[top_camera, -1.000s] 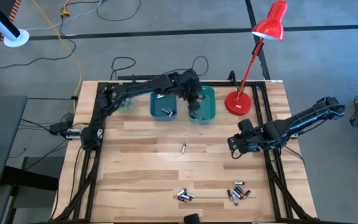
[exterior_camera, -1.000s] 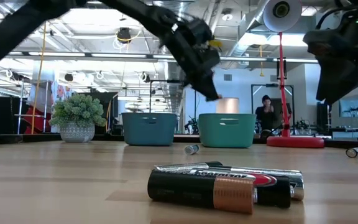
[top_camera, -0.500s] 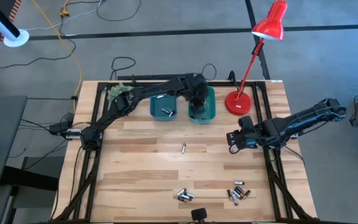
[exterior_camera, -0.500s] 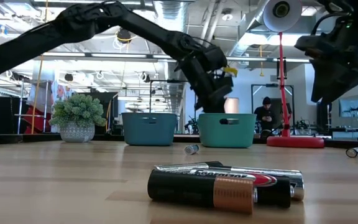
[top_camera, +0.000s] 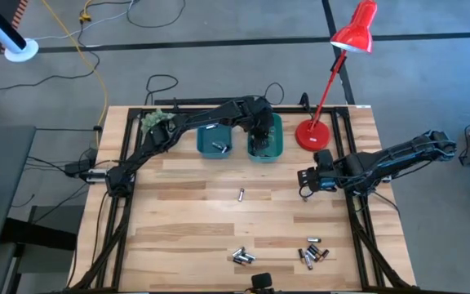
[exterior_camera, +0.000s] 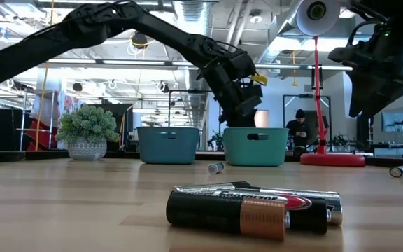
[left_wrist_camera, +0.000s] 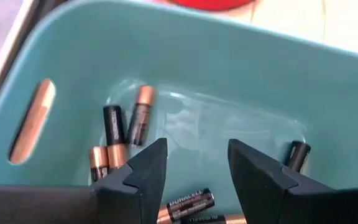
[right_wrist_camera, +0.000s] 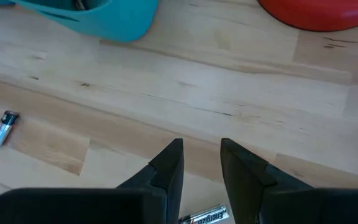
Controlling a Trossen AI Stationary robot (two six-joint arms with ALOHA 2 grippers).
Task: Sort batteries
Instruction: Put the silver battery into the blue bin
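Your workspace is a pale wooden table (top_camera: 194, 237) in an open lab, with a red desk lamp (top_camera: 333, 77) at the far edge and a small potted plant (exterior_camera: 88, 133) toward the far left corner. Your left gripper (left_wrist_camera: 191, 168) hangs over the green-teal bin (top_camera: 274, 145), its jaws parted and nothing between them; below it lie several copper-and-black batteries (left_wrist_camera: 126, 134), most with their long axes running roughly across the bin's width, one black cell (left_wrist_camera: 297, 154) apart near the opposite wall. I judge you are at the drop-off end of a sorting cycle, so the next move calls for lifting clear of the bin wall and reaching back toward the loose cells. Beside it stands the blue-teal bin (top_camera: 215, 140), already holding a few cells. Your right gripper (right_wrist_camera: 201, 163) hovers low over the table's right side, jaws parted and empty, just above a silver battery (right_wrist_camera: 205, 217) lying flat, crosswise to the fingers; you would need to turn the wrist or square up before closing. A lone silver cell (top_camera: 241, 194) lies mid-table, long axis pointing toward the bins. Two clusters wait at the near edge (top_camera: 243, 256) (top_camera: 312, 252).
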